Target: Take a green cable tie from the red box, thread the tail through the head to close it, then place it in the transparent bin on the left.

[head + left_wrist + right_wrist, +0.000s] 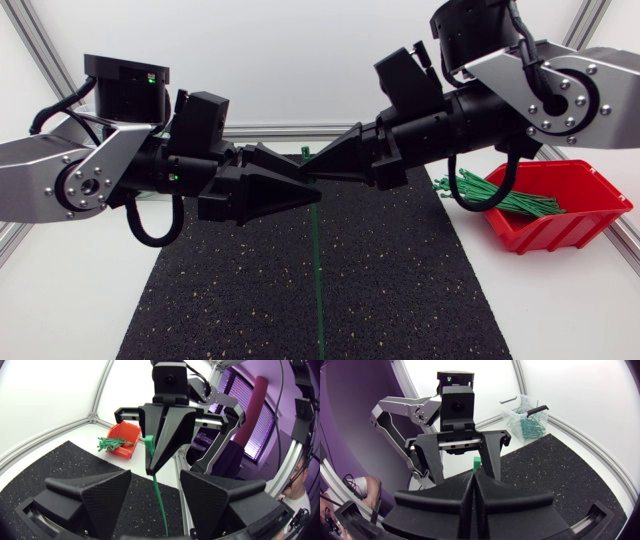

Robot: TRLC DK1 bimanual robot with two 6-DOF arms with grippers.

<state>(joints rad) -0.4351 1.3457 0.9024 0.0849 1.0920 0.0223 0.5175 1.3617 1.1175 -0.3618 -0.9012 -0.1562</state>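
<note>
Two pincers meet: the right pincer (pixel 154 464) clamps a green cable tie (pixel 160 498), its tail dangling between the wide-spread fingers of the left pincer (pixel 155 476).

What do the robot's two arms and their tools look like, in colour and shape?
The left arm and right arm have silver-grey links with round bolted black joints; a black cable loops under each. The left tool and right tool are matte black, each with two broad, wedge-shaped fingers.
</note>
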